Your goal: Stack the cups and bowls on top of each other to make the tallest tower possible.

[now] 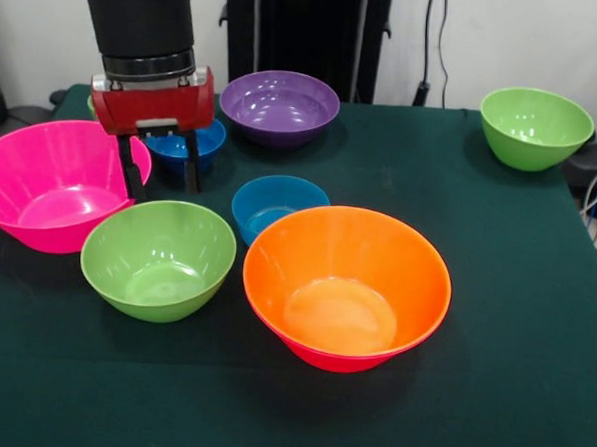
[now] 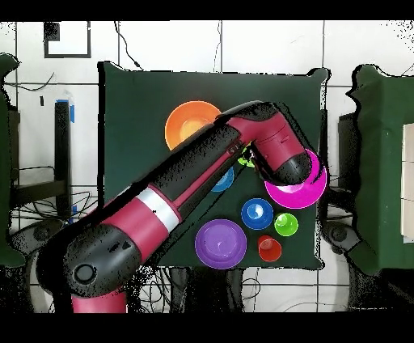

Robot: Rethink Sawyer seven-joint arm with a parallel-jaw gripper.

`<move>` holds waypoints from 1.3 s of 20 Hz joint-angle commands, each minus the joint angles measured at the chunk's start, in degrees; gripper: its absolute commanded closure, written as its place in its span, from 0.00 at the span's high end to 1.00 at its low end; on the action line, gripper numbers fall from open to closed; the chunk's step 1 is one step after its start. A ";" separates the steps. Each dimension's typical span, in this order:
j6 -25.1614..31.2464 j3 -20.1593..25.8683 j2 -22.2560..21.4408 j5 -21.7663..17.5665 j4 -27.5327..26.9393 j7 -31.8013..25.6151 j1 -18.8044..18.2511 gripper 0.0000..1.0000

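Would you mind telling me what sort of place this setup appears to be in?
Probably a robotics lab: a red and black arm works over a green-clothed table laid with plastic bowls, cables hanging down the wall behind.

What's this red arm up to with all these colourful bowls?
The gripper is above the near green bowl, fingers apart, not clearly gripping it. Nothing looks stacked yet: the orange bowl, two green bowls, a purple bowl and two small blue bowls sit separately on the table.
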 commanded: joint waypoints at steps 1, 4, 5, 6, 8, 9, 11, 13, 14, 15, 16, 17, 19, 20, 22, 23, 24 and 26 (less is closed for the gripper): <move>5.51 10.18 3.29 3.79 -1.99 2.78 -1.98 1.00; 5.60 9.54 4.08 4.03 -2.50 2.96 -2.48 1.00; 5.70 9.38 4.34 4.21 -2.54 2.96 -2.65 1.00; 6.25 9.23 4.60 4.56 -2.32 3.09 -2.81 1.00; 7.16 8.57 5.18 4.90 -2.15 4.87 -2.95 1.00; 7.31 8.24 5.42 5.02 -2.09 5.76 -3.00 1.00; 7.68 7.22 5.98 4.73 -1.90 9.49 -3.16 1.00; 7.53 6.47 6.19 4.35 -1.56 12.37 -3.26 1.00; 7.48 6.26 6.14 4.29 -1.38 13.37 -3.33 1.00; 7.44 6.06 6.10 4.24 -1.19 14.36 -3.40 1.00; 7.33 5.92 5.97 4.19 -0.99 14.98 -3.52 1.00; 6.95 5.45 5.94 3.86 -0.73 16.87 -3.64 1.00; 6.25 5.00 5.91 3.50 -0.24 19.43 -3.78 1.00; 6.13 5.08 5.81 3.63 0.00 19.98 -3.86 1.00; 6.17 5.56 5.75 4.19 0.90 21.56 -3.87 1.00; 6.26 5.67 5.87 4.35 1.31 23.32 -3.77 1.00; 6.37 5.84 5.88 4.52 1.57 23.71 -3.72 1.00; 6.35 6.32 5.94 4.82 2.32 24.96 -3.54 1.00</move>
